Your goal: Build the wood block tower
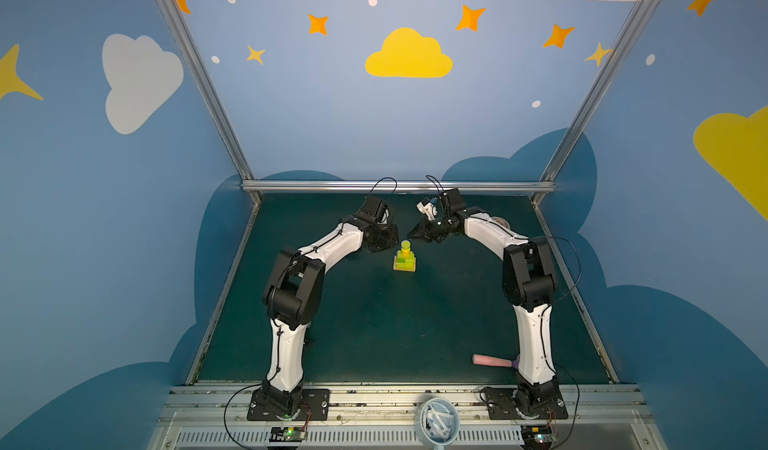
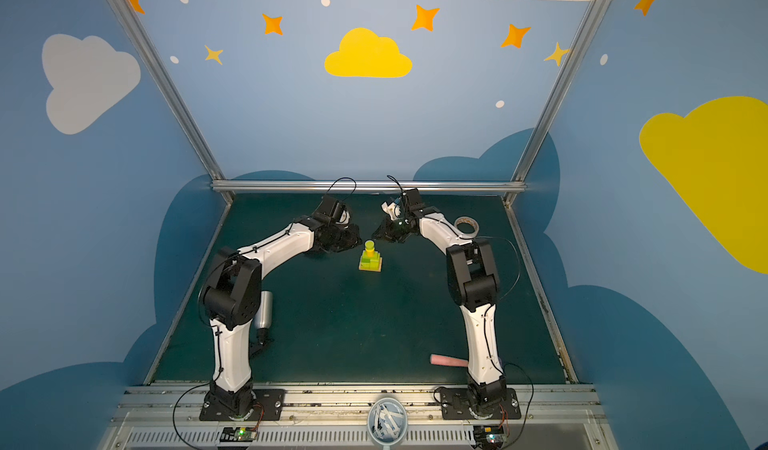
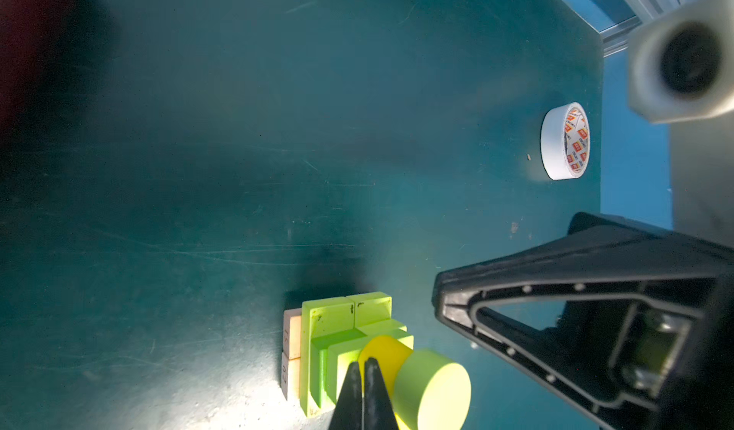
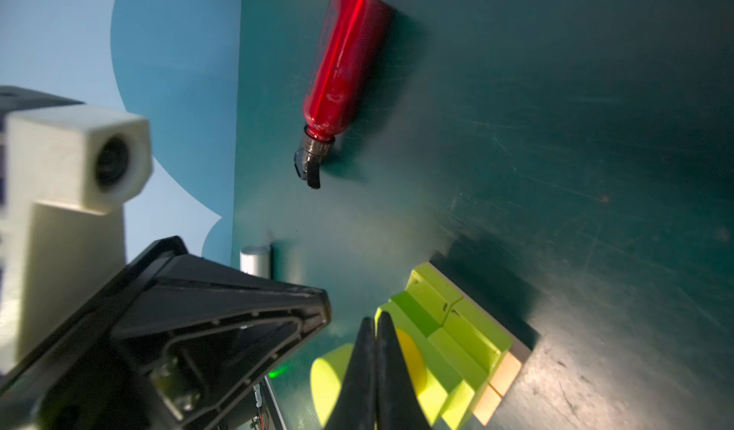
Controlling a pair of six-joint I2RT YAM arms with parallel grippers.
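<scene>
Beneath the tower (image 1: 404, 259), 2 tan bars (image 3: 292, 334) barely peek out.

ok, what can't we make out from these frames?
- tower: too small in both top views to count blocks.
- lime cylinder: cut by the left wrist view's edge; yellow cylinder partly behind the shut left gripper.
- pink-handled tool: head mostly hidden behind the right arm in both top views.
- tape roll: partly behind that arm.
</scene>
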